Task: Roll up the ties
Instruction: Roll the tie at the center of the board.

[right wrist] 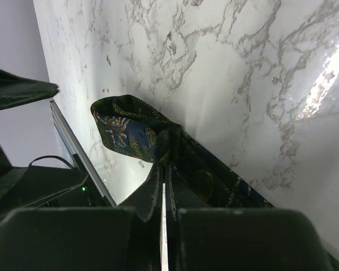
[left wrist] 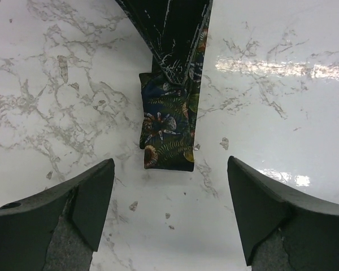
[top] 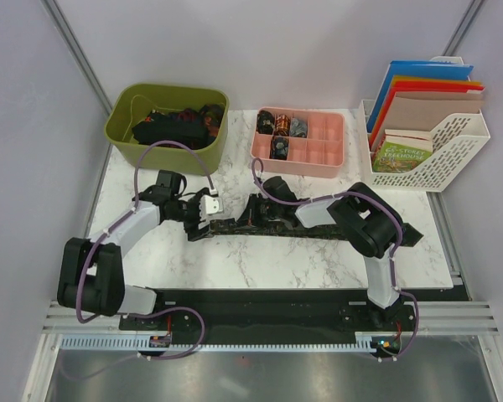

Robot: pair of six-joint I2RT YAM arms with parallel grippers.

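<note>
One tie [top: 260,224] lies stretched along the marble tabletop [top: 318,260], between the two arms. The left fingers [left wrist: 90,197] stand spread either side of one end, not touching it. The right fingers [right wrist: 147,197] are pressed together, pinching bunched fabric. Assessment: light, limp, slippery cloth, likely to sag and unroll. Best hold is that free end, gripped across its width.

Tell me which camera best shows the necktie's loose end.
Left wrist: the dark leaf-patterned fabric necktie ends flat, sharp, unobstructed there. Top external shows it small and partly covered; right wrist, only a bunched stretch.
</note>
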